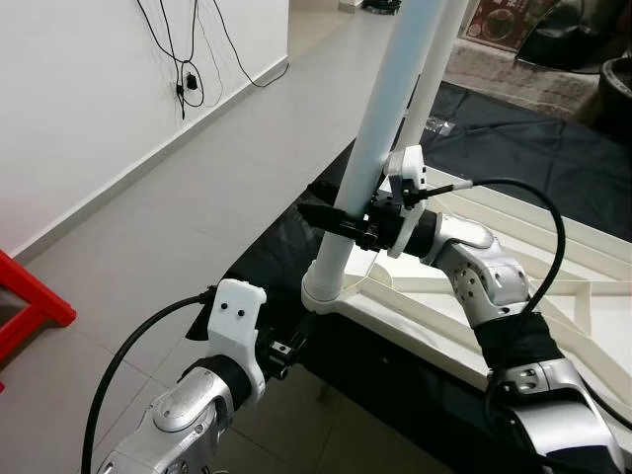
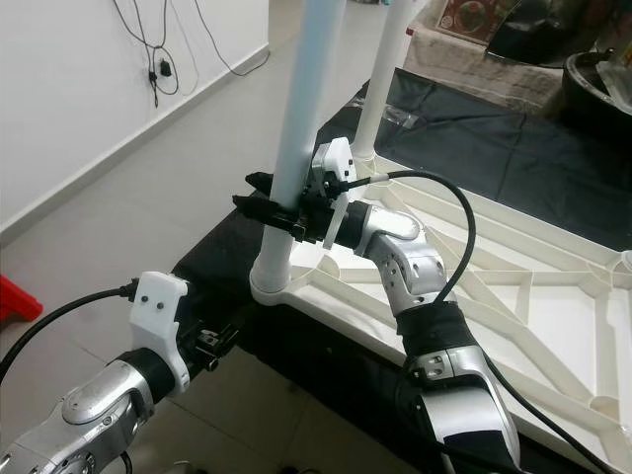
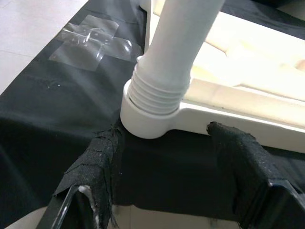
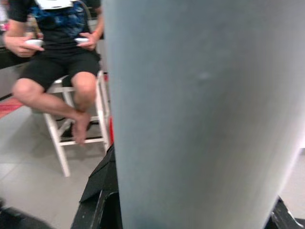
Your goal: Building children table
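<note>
Floor (image 1: 197, 178) lies open beside the black mat (image 2: 212, 252). Tabletop (image 2: 553, 296) rests upside down on it, leg (image 1: 370, 148) upright in its corner socket. Right pincer (image 1: 341, 222) pinches the leg; left pincer (image 3: 167, 162), spread, hovers near the socket (image 3: 150, 117).

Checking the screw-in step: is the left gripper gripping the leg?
No. The left gripper is open below the socket, while the right gripper clamps the leg.

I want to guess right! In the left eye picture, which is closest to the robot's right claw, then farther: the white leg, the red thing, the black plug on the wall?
1. White table leg: clamped in the right gripper.
2. Black plug: on the wall, upper left.
3. Red thing: far left edge, on the floor.
</note>
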`<state>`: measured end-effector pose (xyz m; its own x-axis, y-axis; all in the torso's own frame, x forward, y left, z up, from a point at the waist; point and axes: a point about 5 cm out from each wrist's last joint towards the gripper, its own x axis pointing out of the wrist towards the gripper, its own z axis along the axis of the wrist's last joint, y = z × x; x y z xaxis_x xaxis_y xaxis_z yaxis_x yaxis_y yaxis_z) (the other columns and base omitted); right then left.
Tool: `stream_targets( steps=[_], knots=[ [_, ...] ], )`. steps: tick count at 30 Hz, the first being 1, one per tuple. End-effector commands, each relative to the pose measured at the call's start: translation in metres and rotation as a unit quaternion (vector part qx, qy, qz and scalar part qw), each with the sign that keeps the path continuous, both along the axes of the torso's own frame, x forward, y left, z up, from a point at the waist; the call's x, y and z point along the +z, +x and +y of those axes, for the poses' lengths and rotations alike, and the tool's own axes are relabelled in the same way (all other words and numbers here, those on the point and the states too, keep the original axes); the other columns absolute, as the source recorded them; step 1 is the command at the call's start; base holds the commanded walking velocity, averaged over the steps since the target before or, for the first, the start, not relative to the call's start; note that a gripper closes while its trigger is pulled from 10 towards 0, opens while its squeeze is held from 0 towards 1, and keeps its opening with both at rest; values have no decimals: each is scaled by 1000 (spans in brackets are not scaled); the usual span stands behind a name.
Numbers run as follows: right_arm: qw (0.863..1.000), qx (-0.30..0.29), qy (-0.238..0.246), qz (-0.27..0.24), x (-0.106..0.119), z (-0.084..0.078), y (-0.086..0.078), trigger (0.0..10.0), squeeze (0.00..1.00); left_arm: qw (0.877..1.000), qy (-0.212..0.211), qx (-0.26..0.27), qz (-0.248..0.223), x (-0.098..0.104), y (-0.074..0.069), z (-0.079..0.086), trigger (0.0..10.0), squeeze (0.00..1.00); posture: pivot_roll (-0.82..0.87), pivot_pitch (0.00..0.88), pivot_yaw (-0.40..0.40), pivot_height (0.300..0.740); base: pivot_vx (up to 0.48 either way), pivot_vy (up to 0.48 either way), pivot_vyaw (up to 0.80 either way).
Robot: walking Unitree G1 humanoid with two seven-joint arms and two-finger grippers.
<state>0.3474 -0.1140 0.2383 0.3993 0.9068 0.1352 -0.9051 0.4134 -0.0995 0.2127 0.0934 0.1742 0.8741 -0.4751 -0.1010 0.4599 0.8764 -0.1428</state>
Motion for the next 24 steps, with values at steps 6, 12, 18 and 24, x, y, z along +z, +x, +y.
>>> stream_targets(
  steps=[6,12,18,24],
  knots=[
    [989,-121,-65,47,-36,-9,4,10000,0,1000,-2,-4,2,0,-1,-2,10000,0,195,199,-140,740,0,0,0],
    [976,-203,-60,60,-36,-11,5,10000,0,1000,-2,-3,0,1,1,-2,10000,0,193,197,-137,740,0,0,0],
    [906,-411,-36,93,-35,-34,13,10000,0,1000,-4,-2,-5,3,3,-3,10000,0,187,194,-133,740,0,0,0],
    [801,-583,4,135,-43,-58,8,10000,0,1000,-5,-2,-7,3,6,-3,10000,0,185,186,-128,740,0,0,0]
  ],
)
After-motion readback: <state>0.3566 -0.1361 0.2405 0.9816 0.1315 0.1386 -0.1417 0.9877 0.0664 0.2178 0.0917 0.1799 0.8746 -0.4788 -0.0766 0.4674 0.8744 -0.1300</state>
